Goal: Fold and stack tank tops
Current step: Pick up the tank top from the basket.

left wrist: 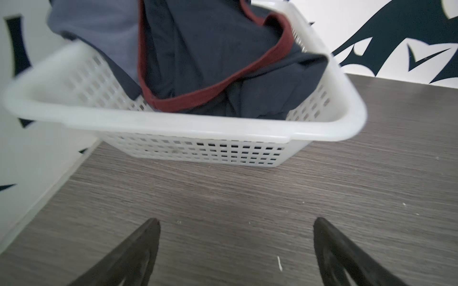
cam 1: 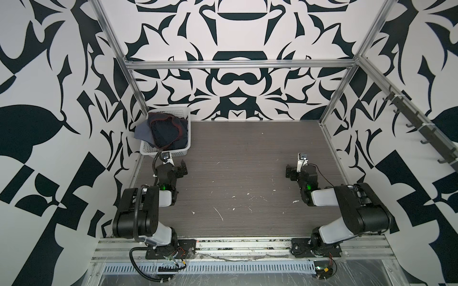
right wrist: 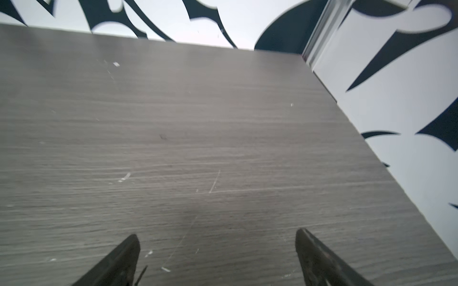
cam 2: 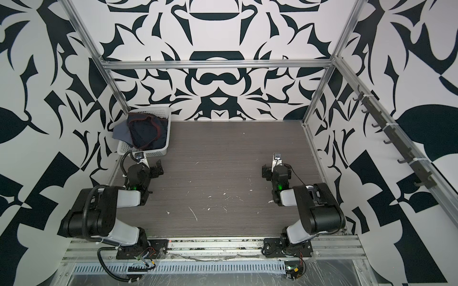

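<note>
A dark navy tank top [cam 1: 165, 133] [cam 2: 145, 133] [left wrist: 210, 62] with maroon trim lies crumpled in the white basket [cam 1: 148, 148] [cam 2: 158, 151] [left wrist: 173, 123] at the table's far left corner. Under it, a slate grey-blue tank top [cam 1: 143, 130] [cam 2: 121, 132] [left wrist: 99, 22] spills over the basket's left rim. My left gripper [cam 1: 182, 168] [cam 2: 157, 169] [left wrist: 236, 221] hovers open and empty just in front of the basket. Over bare table on the right side, my right gripper [cam 1: 290, 172] [cam 2: 265, 172] [right wrist: 216, 234] also stands open with nothing in it.
The grey wood-grain table [cam 1: 235, 161] is boxed in by black-and-white patterned walls and aluminium frame posts. A rail of dark hooks [cam 1: 421, 128] runs along the right wall. A metal rail [cam 1: 235, 245] carrying both arm bases borders the near edge.
</note>
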